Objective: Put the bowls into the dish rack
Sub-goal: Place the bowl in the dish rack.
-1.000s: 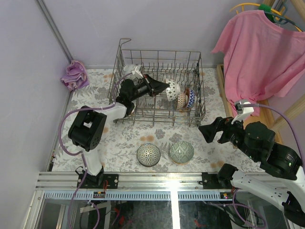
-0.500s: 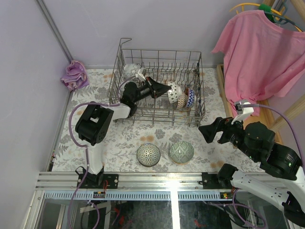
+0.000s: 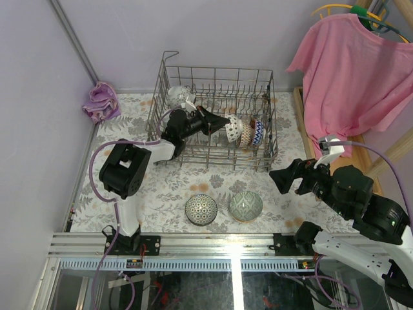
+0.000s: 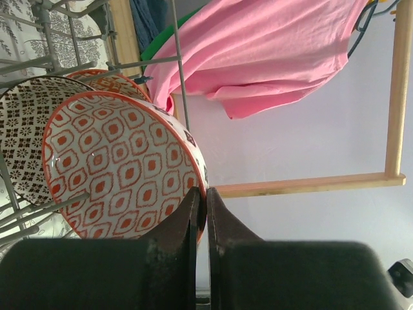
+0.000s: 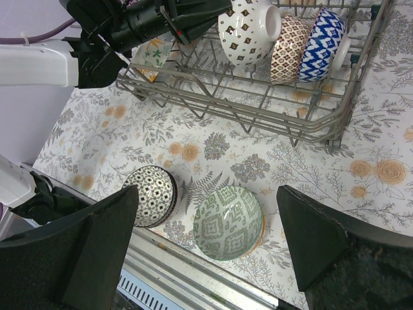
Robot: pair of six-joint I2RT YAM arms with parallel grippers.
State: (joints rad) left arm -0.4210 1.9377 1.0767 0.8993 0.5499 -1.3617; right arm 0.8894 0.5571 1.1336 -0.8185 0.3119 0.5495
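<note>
Left gripper sat clamped on the rim of a red-and-white bowl inside the dish rack, upper centre; right gripper hung spread wide and empty, lower right, near a green bowl.

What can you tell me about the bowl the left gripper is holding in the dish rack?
The red-and-white bowl looks ceramic: orange-red diamonds inside, an orange rim, white outside with dark diamonds and a plain foot. It stands on edge among the tines of the dish rack, its foot toward a brown-patterned bowl. The left gripper is shut on its rim.
</note>
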